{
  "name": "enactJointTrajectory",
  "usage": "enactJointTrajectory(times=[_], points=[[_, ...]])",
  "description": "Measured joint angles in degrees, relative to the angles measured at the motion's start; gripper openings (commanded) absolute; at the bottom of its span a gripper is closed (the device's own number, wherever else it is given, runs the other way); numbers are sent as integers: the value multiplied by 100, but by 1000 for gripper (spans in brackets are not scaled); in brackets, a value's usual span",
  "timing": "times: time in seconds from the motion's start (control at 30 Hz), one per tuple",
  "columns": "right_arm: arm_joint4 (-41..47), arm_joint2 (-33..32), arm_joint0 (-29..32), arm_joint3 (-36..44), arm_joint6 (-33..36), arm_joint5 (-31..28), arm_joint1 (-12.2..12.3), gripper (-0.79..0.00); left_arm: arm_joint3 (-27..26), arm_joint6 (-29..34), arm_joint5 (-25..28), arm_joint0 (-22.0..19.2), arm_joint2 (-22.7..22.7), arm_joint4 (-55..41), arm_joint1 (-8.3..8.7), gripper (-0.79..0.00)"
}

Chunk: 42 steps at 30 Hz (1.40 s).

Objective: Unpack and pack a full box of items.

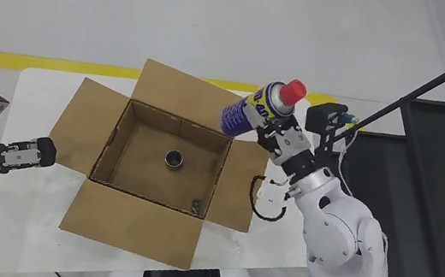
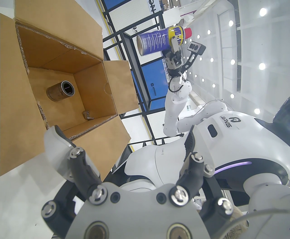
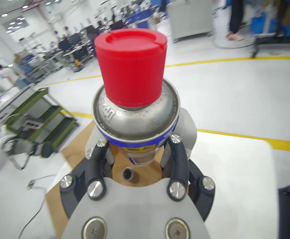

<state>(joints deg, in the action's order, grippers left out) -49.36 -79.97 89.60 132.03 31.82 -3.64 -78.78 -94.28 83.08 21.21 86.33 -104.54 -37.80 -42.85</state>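
One spray can (image 1: pixel 253 108) with a red cap is held tilted in the air above the far right corner of the open cardboard box (image 1: pixel 141 217), and the right hand (image 1: pixel 273 127) is clenched around its upper part. On the box's bottom are a short metal cylinder (image 1: pixel 174 160) and, near a corner, a small metal part (image 1: pixel 193 207). The left hand (image 1: pixel 40 151) is released, with fingers spread, over the white table (image 1: pixel 49 82) beside the box's left flap.
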Motion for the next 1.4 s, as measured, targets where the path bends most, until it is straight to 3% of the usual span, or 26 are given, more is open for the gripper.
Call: enactJointTrajectory(times=[0.2, 0.5, 0.97, 1.4], points=[[309, 703, -180, -366, 782, -320, 21, -785, 0, 0, 0, 0, 0, 0, 0, 0], [421, 1493, -964, -1660, 1554, 101, -15, -785, 0, 0, 0, 0, 0, 0, 0, 0], [-410, 2273, -1820, -3032, 2176, 296, -51, -785, 0, 0, 0, 0, 0, 0, 0, 0], [-786, 2756, -2183, -3429, 2090, 80, -99, -785, 0, 0, 0, 0, 0, 0, 0, 0]])
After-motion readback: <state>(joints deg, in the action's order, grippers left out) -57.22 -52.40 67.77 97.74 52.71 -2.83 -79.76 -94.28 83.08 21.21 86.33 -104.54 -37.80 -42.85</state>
